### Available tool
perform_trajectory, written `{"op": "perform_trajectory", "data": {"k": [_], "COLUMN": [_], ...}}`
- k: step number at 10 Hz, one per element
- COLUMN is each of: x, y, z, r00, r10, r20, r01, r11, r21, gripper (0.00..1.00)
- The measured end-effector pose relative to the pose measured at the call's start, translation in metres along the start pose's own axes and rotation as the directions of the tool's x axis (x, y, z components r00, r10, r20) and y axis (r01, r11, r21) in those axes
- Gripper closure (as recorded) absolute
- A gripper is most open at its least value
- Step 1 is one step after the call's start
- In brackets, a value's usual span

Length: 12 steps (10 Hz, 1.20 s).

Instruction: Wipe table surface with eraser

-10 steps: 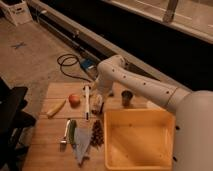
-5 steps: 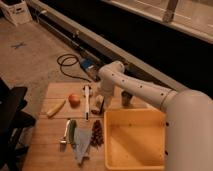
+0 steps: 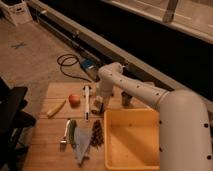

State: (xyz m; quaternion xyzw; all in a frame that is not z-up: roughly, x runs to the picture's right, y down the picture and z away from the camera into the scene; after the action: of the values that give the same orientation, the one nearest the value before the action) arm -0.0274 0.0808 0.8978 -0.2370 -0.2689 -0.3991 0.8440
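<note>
Camera view: your gripper [image 3: 101,104] is by the small tan block eraser [image 3: 95,107] on the light-brown wooden plank table [image 3: 50,145]; you cannot tell its grip. Wiping sideways could knock the long white-handled tool [image 3: 87,100]

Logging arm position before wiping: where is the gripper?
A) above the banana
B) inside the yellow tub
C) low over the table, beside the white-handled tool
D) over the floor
C: the gripper is low over the table surface, close beside the white-handled tool and outside the yellow tub.
</note>
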Motion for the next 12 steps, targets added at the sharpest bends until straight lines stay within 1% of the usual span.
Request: {"op": "perform_trajectory", "data": {"k": [2,3,4,5,6,7,8,9,10,11,12], "x": [-0.003,-0.005,-0.007,-0.011,-0.015,-0.018,-0.019,-0.022,-0.023,-0.025,-0.029], "y": [-0.005,-0.007,-0.011,-0.015,-0.018,-0.017,-0.015,-0.007,0.001,0.009,0.023], "z": [0.01,0.017,0.023,0.03,0.034,0.036,0.036,0.035,0.033,0.028,0.017], "r00": [0.999,0.998,0.997,0.995,0.993,0.992,0.992,0.993,0.995,0.996,0.998], "r10": [-0.02,-0.033,-0.045,-0.066,-0.079,-0.086,-0.081,-0.066,-0.05,-0.035,-0.011], "r20": [0.029,0.046,0.059,0.076,0.088,0.093,0.094,0.094,0.089,0.082,0.066], "r01": [0.02,0.034,0.046,0.069,0.083,0.091,0.087,0.073,0.057,0.043,0.018], "r11": [1.0,0.999,0.999,0.997,0.996,0.994,0.995,0.995,0.995,0.995,0.994], "r21": [-0.005,-0.017,-0.021,-0.035,-0.044,-0.052,-0.057,-0.07,-0.083,-0.092,-0.107], "gripper": [0.35,0.35,0.36,0.42,0.52,0.62,0.7,0.82,0.92,0.97,1.0]}}
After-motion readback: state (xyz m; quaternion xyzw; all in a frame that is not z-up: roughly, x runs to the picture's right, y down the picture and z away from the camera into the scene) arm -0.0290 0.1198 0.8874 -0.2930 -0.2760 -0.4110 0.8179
